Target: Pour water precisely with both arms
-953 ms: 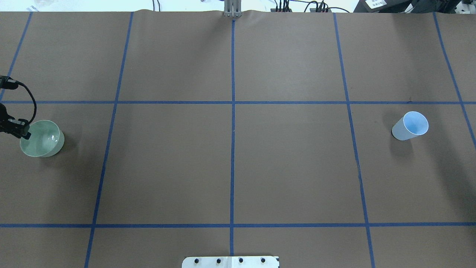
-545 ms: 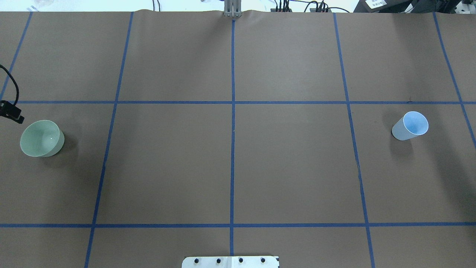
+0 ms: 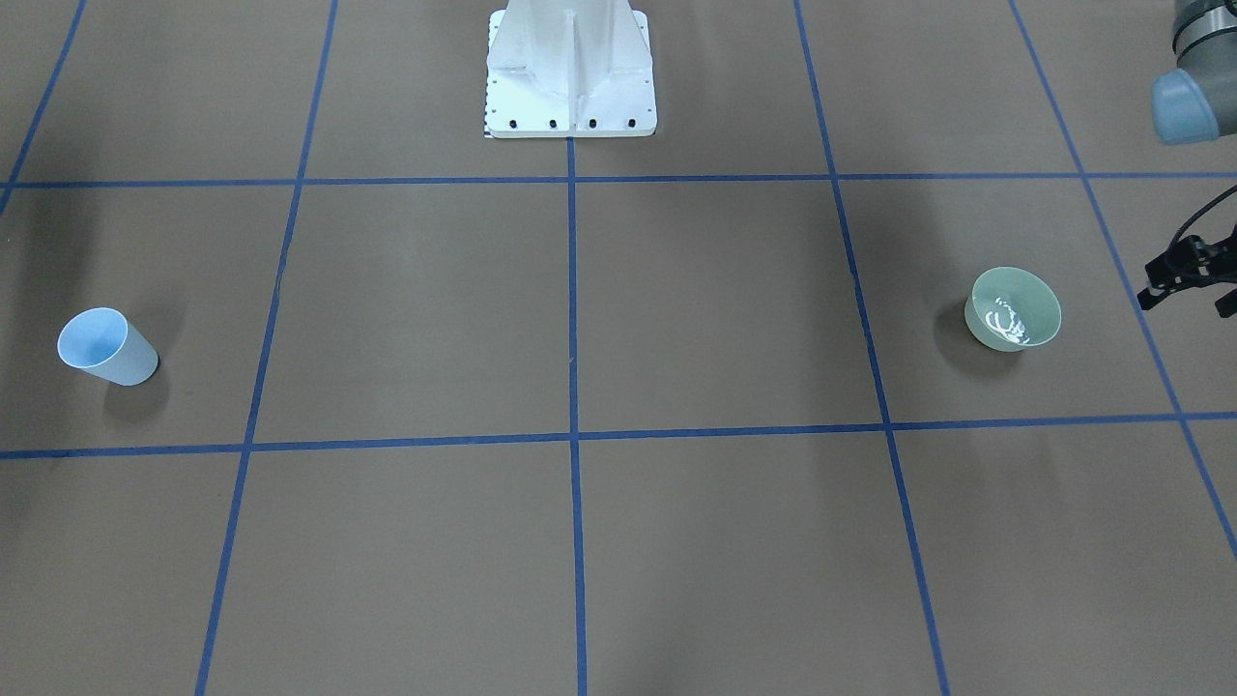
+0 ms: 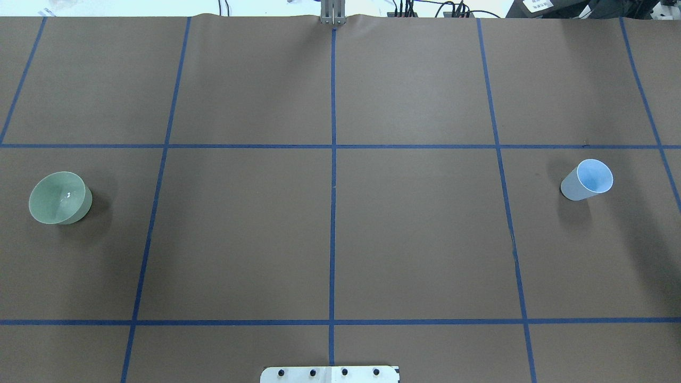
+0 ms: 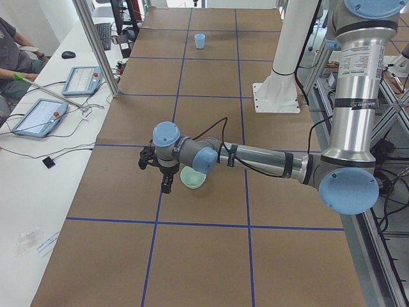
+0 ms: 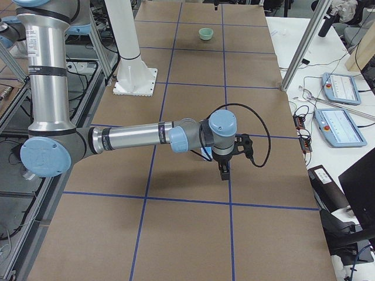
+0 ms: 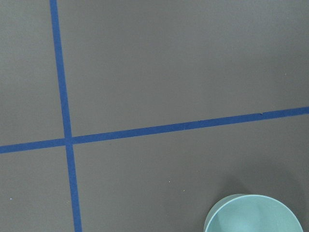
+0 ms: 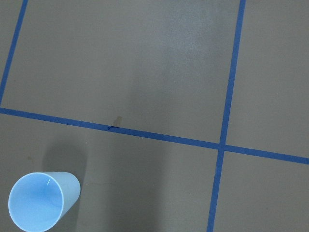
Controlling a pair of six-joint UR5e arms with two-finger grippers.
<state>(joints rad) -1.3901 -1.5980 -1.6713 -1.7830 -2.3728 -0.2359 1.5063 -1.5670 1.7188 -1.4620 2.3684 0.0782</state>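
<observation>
Table (image 4: 239,239): brown cover with a blue tape grid. The white pedestal base (image 3: 570,68) stands at the robot's edge, mid-length.

Left arm (image 5: 255,157): you have it stretched high over the table toward the left end, wrist turned down. Right arm (image 6: 135,137): same posture toward the right end.

Green bowl (image 4: 57,198): upright on the table at the left end of the middle row of squares. The front-facing view shows bright glints inside it.

Blue cup (image 4: 587,180): upright at the right end of the same row, well apart from the bowl.

Left fingers (image 5: 167,185): pointing down, well above the bowl's height, off to its outer side, clear of its rim. The front-facing view crops them at the frame edge, but they stand wide open.

Right fingers (image 6: 224,171): pointing down near the cup, which the arm mostly hides there. They are seen from the side only, but they are wide open and hold nothing.

Wrist cameras: the left one catches the bowl's rim in its lower right corner. The right one catches the cup's mouth at lower left.
</observation>
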